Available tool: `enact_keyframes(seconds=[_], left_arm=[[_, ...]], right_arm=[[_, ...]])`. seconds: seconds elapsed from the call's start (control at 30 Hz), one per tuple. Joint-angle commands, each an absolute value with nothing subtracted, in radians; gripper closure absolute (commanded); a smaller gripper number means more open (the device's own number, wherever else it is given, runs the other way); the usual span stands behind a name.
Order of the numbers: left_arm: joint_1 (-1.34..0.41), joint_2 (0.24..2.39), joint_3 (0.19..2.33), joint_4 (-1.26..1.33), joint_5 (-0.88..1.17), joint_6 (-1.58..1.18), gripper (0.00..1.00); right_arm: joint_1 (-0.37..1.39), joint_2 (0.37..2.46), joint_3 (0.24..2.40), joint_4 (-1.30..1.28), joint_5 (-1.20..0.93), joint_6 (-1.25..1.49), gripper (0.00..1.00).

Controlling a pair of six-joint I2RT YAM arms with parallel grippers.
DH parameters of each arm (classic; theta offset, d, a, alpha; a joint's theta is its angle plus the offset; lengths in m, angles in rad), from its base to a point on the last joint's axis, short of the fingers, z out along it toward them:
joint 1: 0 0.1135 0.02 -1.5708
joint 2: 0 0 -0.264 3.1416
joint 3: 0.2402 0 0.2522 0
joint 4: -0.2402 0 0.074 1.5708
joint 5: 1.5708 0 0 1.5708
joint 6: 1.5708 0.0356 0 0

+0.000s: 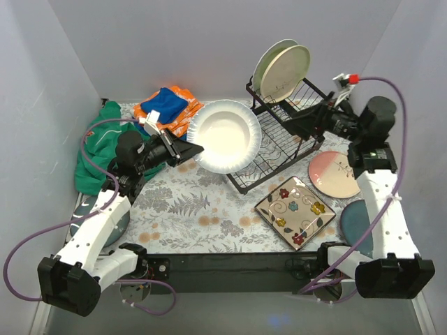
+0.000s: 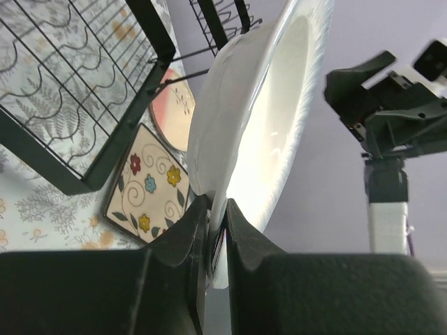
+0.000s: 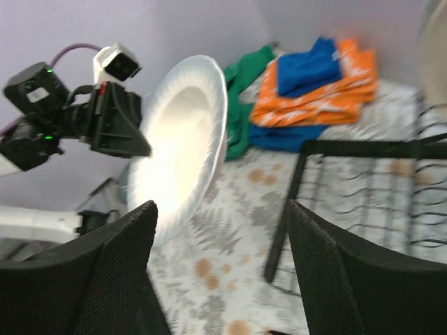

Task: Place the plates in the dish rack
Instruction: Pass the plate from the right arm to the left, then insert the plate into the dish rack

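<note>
My left gripper is shut on the rim of a white plate and holds it tilted in the air, just left of the black wire dish rack. The left wrist view shows the rim pinched between the jaws. Two pale plates stand upright in the rack's raised section. My right gripper hovers open over the rack, facing the white plate. A pink-and-cream plate, a square flowered plate and a dark teal plate lie on the table at the right.
Folded orange and blue cloths and a green cloth lie at the back left. Another dark teal plate shows partly under my left arm. Grey walls close in on three sides.
</note>
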State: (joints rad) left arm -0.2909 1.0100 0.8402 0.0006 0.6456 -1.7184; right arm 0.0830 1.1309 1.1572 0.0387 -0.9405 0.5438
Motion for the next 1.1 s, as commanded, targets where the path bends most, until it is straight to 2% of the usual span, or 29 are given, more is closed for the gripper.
enact_keyframes(seconds=[0.0, 0.1, 0.13, 0.27, 0.53, 0.8, 1.07], left_arm=[[-0.29, 0.994, 0.982, 0.055, 0.58, -1.669, 1.0], [-0.301, 1.032, 1.058, 0.058, 0.557, -1.641, 1.0], [-0.308, 1.067, 1.08, 0.055, 0.548, -1.634, 1.0], [-0.353, 1.175, 1.21, 0.057, 0.515, -1.597, 1.0], [-0.474, 1.422, 1.547, 0.044, 0.4, -1.45, 1.0], [-0.58, 1.647, 1.775, 0.086, 0.285, -1.3, 1.0], [-0.627, 1.842, 2.035, 0.112, 0.206, -1.256, 1.0]], right_arm=[[-0.049, 1.033, 1.339, -0.173, -0.939, 0.174, 0.19], [-0.126, 0.982, 1.376, -0.311, -0.833, 0.013, 0.17], [-0.153, 0.968, 1.374, -0.354, -0.737, 0.003, 0.17], [-0.196, 0.901, 1.312, -0.397, -0.499, -0.08, 0.09], [-0.258, 0.83, 1.154, -0.387, -0.316, -0.083, 0.05], [-0.449, 0.85, 1.02, -0.354, -0.412, -0.04, 0.05], [-0.515, 0.836, 0.879, -0.27, -0.497, -0.048, 0.06]])
